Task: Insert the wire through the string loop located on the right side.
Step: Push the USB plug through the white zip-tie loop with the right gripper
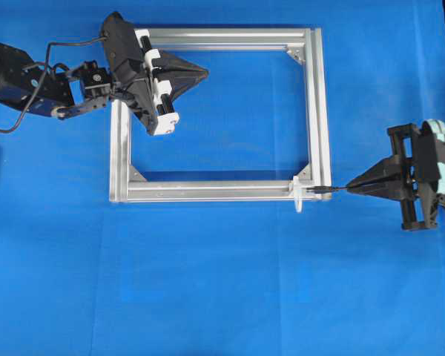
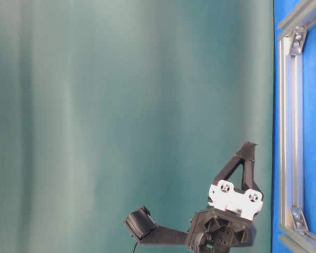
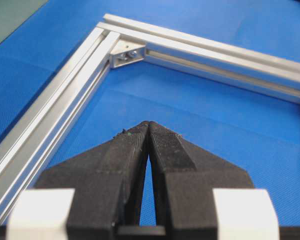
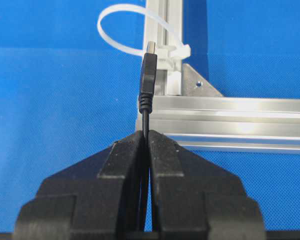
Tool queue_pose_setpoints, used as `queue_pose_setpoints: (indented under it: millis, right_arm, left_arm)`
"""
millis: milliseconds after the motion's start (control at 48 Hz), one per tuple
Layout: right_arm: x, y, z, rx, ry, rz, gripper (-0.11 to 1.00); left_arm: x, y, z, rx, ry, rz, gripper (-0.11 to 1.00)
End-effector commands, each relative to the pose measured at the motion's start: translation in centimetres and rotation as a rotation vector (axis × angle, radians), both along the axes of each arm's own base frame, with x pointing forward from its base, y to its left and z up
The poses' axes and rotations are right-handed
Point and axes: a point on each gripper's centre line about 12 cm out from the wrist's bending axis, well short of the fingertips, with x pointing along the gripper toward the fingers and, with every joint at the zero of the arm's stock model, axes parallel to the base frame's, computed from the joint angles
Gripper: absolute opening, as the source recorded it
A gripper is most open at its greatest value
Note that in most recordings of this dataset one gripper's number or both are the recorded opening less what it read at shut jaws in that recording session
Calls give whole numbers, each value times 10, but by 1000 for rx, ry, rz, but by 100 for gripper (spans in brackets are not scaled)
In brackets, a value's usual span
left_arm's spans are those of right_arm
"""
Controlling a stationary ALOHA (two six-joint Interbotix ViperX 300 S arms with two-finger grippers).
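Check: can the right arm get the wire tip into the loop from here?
Probably yes. The right gripper is shut on the wire, whose plug points at the loop beside the frame. Nothing blocks the gap; alignment looks slightly off.

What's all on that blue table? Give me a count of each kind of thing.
Silver frame: 1
White string loop: 1
Black wire: 1
Robot grippers: 2, left gripper, right gripper
Total: 5
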Motion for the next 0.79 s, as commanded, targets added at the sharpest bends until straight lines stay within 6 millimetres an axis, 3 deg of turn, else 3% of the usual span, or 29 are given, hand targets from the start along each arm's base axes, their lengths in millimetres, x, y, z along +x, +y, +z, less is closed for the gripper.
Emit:
queue_pose_setpoints:
  millis: [0,521,771]
  right_arm:
    - [11,1,7,-1,-38,-6,-4]
    - [60,7,0,-29,-46,-17,-4]
    - [67,8,1,-29,-52,-18,-4]
  left_arm:
    - [6,0,19,19,-60,-5,0]
    - [6,-1,20,22,-62,-8,0]
    - [6,0,22,24,-73,-7,0]
